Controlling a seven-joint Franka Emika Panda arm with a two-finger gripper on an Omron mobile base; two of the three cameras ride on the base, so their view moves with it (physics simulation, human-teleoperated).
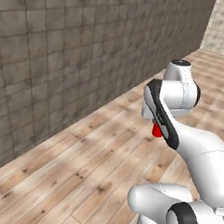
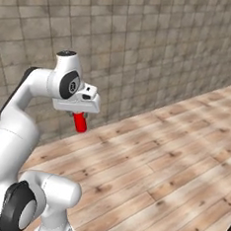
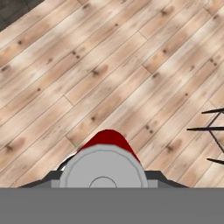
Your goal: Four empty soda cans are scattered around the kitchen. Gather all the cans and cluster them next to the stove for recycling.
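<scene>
Carry step: hand (image 2: 80, 115) clenched on red soda can (image 2: 79, 122) above plank floor (image 2: 173, 162); next, drive to stove.

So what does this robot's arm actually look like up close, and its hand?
The arm is made of smooth, glossy white rounded shells, joined by dark grey to black rings and a black band along one segment. No loose cables show. Its hand is a flat, light grey block with a small dark camera piece on top; the gripper has two short dark fingers beneath.
</scene>
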